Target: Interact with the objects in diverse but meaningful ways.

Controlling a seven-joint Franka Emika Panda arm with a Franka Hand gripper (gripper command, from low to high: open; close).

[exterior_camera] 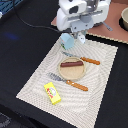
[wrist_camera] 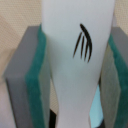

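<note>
exterior: high, off the arm, tilted down on the mat (exterior_camera: 70,75), whole layout seen from some way off | wrist: pressed close between the pads (wrist_camera: 37,80), white object with black marks filling the frame | shared: cup (exterior_camera: 66,40) beside the gripper (exterior_camera: 80,38)

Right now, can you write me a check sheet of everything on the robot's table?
Surface: beige placemat on a black table.
Job's things: pale blue cup beside the gripper; sausage on a round plate; yellow packet on the mat.
Clutter: two orange-handled utensils beside the plate.
Grippers: gripper around a white object with black marks, pads at its sides.
Cables: dark cable across the table.
Surroundings: brown board, bowl.
</note>
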